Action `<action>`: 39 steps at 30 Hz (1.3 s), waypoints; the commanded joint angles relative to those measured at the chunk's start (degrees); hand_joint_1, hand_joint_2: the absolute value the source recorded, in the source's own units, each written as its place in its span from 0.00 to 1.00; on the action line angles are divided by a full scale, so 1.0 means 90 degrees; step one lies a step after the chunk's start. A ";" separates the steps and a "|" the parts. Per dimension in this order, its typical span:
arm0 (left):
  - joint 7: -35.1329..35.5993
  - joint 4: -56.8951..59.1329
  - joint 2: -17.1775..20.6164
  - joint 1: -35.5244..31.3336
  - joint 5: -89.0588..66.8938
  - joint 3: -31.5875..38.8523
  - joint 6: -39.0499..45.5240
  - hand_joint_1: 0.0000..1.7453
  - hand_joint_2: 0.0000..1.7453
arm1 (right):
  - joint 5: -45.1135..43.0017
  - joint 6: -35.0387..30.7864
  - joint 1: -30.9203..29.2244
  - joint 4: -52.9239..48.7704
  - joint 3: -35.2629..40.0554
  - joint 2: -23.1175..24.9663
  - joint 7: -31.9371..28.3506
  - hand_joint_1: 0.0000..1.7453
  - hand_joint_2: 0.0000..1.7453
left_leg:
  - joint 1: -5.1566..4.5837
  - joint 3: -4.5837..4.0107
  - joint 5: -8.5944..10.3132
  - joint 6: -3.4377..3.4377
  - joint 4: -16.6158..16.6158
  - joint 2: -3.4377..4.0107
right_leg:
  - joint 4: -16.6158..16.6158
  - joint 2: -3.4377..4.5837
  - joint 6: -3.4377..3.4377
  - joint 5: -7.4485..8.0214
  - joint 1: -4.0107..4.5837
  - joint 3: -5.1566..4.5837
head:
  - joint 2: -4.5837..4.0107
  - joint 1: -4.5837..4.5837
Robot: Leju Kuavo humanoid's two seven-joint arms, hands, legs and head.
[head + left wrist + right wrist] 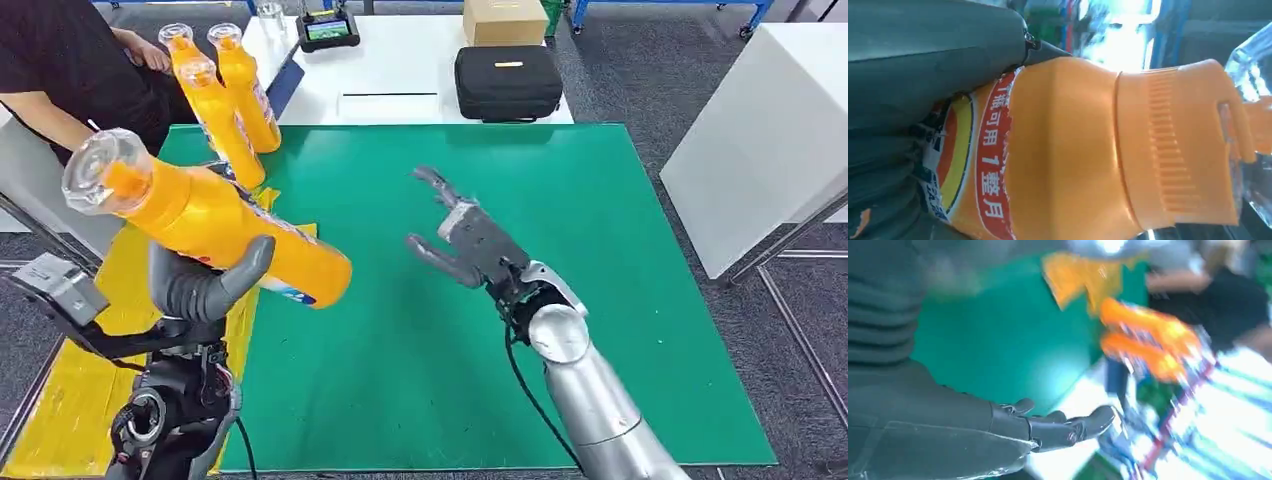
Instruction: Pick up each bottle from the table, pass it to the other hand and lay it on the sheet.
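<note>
Bottle raised after the handover, giving hand spread and moving away.

Head view: the left hand (205, 285) grips an orange bottle (200, 215) at its lower body, cap tilted up and outward, leaving its base end free toward the right hand (462, 235), fingers wide and empty over the green mat (600, 230). Left wrist view: the bottle's neck and clear cap (1253, 125) jut beyond the grip. Right wrist view, blurred: fingers (1058, 427) apart, standing bottles (1143, 342) beyond them.
</note>
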 commanded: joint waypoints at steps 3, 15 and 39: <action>-0.0046 0.0670 0.0524 0.0040 -0.5271 0.0705 0.0860 1.00 1.00 | -0.0365 -0.0035 0.0787 -0.2585 -0.1464 -0.0660 -0.0262 0.00 0.00 | 0.0007 0.0023 -0.0011 -0.0026 -0.0002 -0.0018 | -0.0002 -0.0035 0.0002 -0.0019 0.0006 0.0032 | 0.0000 0.0000; 0.1020 0.3405 0.1762 -0.1060 -0.8807 0.0079 0.0768 1.00 1.00 | -0.0934 0.0178 0.0721 -0.2790 -0.1311 -0.0846 -0.0305 0.00 0.00 | 0.0008 0.0029 0.0000 -0.0034 -0.0007 -0.0008 | -0.0006 -0.0028 -0.0006 -0.0007 0.0007 0.0031 | 0.0000 0.0000; 0.1578 0.6027 0.1217 -0.1906 -0.9713 -0.0120 -0.1117 0.00 0.00 | -0.0824 0.0592 0.0678 -0.2384 -0.1311 -0.0631 -0.0362 0.00 0.00 | 0.0004 0.0014 -0.0002 -0.0018 -0.0004 0.0013 | -0.0001 -0.0004 -0.0001 -0.0003 0.0003 0.0013 | 0.0000 0.0002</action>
